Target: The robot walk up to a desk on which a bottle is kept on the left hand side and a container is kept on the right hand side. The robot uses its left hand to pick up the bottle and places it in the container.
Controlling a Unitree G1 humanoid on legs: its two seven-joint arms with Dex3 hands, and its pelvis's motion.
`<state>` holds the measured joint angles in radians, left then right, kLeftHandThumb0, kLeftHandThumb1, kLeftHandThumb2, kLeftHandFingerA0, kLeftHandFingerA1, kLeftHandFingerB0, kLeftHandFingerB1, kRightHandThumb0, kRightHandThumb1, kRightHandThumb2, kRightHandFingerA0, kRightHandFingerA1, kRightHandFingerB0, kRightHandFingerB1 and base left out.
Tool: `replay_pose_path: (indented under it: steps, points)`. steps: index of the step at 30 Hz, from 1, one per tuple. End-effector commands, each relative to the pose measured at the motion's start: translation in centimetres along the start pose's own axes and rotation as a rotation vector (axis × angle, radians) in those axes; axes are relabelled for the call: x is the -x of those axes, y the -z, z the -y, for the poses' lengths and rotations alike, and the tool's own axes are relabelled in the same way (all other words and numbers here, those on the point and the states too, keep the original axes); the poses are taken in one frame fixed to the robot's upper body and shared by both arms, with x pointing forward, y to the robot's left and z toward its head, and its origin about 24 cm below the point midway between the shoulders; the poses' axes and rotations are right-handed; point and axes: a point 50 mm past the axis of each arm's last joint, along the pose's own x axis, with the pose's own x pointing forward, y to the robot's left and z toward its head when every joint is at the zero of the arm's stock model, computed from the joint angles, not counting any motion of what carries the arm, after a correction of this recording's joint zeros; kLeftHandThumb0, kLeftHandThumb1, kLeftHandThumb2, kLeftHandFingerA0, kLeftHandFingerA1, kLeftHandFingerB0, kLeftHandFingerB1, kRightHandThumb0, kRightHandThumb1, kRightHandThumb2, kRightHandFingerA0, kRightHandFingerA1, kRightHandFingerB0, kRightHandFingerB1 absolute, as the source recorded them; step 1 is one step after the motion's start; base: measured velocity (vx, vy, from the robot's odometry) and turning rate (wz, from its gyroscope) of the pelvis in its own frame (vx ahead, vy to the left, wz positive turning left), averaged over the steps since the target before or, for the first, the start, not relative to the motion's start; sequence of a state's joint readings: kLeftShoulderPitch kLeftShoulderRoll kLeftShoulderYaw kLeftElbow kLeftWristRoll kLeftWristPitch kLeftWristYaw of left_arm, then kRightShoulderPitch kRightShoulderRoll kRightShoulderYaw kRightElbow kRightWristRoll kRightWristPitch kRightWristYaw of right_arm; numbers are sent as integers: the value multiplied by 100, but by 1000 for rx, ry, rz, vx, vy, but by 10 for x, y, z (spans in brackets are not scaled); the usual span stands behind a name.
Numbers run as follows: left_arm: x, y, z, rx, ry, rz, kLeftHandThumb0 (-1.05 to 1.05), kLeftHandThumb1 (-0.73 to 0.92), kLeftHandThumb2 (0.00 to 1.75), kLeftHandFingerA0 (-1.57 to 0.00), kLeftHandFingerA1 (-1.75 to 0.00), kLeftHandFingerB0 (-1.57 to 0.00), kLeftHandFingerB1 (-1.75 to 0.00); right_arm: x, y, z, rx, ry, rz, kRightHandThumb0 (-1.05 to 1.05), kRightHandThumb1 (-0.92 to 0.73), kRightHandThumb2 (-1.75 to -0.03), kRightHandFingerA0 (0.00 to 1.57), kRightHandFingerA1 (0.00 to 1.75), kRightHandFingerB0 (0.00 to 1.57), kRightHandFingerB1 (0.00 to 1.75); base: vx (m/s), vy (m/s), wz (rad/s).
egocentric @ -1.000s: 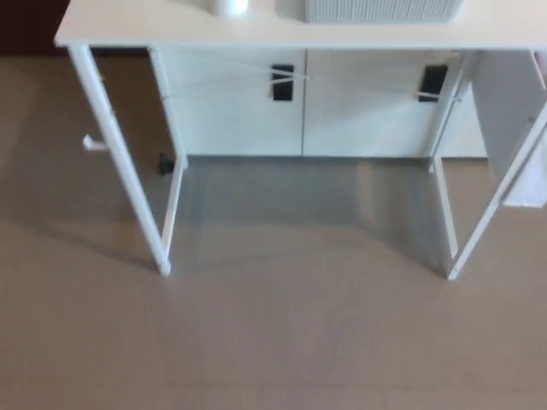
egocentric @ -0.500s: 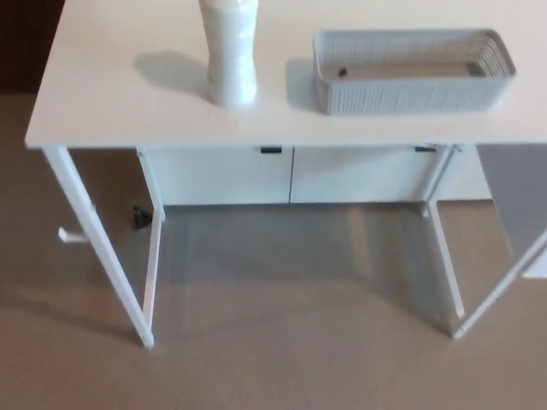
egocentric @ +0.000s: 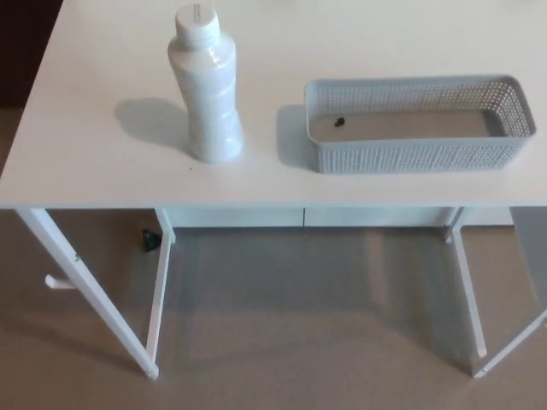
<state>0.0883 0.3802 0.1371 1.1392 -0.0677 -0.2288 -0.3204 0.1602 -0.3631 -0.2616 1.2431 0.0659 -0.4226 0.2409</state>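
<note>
Neither hand in view, so their state cannot be read; places given from the picture instead. Bottle (egocentric: 206, 90) stands upright on the counter (egocentric: 77, 137), left of the container (egocentric: 417, 122), clear gap between them. Container holds only a small dark speck. Bottle: white plastic, capped, waisted body. Likely light, stiff, somewhat slick. Tall for its base, so a side knock could tip it. Best hold, by my reading: around the narrower waist, mid-height, left hand coming from its side.
</note>
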Motion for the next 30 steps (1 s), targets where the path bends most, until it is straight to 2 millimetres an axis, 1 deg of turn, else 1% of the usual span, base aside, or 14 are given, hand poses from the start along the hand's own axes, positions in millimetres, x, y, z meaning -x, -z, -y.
replay_pose_path:
  steps: [1,13,14,15,16,17,18,23,24,25,27,28,29,30]
  points:
    - [3,1,-9,-47,-3,-17,-47,50,79,-50,-56,-27,-43,2,3,4,-8,16,-6,-66,-28,-66,88,52,67,47,44,153,-3]
    - [-3,-12,-5,-82,19,6,-46,51,78,-56,-55,-30,-43,-4,-6,4,13,27,-6,-63,-38,-54,90,46,73,42,70,114,10]
    - [-4,-15,-5,-71,20,10,-37,63,60,-64,-45,-36,-33,-6,-9,3,13,25,4,-63,-38,-54,91,46,73,41,76,-44,8]
    - [-5,-17,-5,-65,20,15,-37,63,60,-64,-45,-36,-33,-7,-12,3,12,25,10,-63,-38,-54,91,46,73,41,0,0,0]
    - [-5,-18,-5,-50,22,19,-45,50,76,-59,-55,-31,-44,-9,-15,3,19,29,10,-69,-26,-70,95,59,68,49,0,0,0]
    - [-6,-19,-5,-35,25,20,-45,51,76,-58,-54,-31,-43,-10,-16,3,23,33,10,-68,-27,-70,96,59,69,50,0,0,0]
    - [-5,-19,-5,-35,30,19,-46,50,77,-58,-54,-32,-44,-10,-17,3,25,29,18,-64,-38,-54,92,47,74,42,0,0,0]
    - [-5,-19,-5,-40,36,16,-46,50,76,-58,-53,-31,-43,-9,-18,3,48,24,37,-65,-39,-54,91,46,74,42,0,0,0]
    - [-5,-19,-5,-41,36,18,-47,51,77,-58,-53,-31,-44,-9,-18,3,37,27,30,-68,-30,-69,86,53,70,49,0,0,0]
    - [-5,-19,-5,-43,36,20,-47,51,77,-57,-53,-31,-43,-10,-18,3,38,30,25,-66,-28,-72,93,60,65,50,0,0,0]
    - [-5,-19,-5,-39,35,21,-46,51,77,-57,-53,-30,-43,-10,-18,3,35,31,22,-68,-28,-72,95,60,68,50,0,0,0]
    - [-5,-19,-5,-34,33,19,-46,50,76,-59,-55,-32,-44,-10,-18,3,31,31,21,-63,-38,-54,91,46,73,42,0,0,0]
    - [-5,-19,-4,-34,35,17,-46,50,78,-58,-56,-33,-45,-8,-14,3,27,31,13,-69,-28,-71,95,59,68,49,0,0,0]
    - [-5,-20,-4,-37,37,20,-46,50,78,-58,-57,-32,-45,-7,-13,4,27,32,9,-71,-29,-71,96,59,68,49,0,0,0]
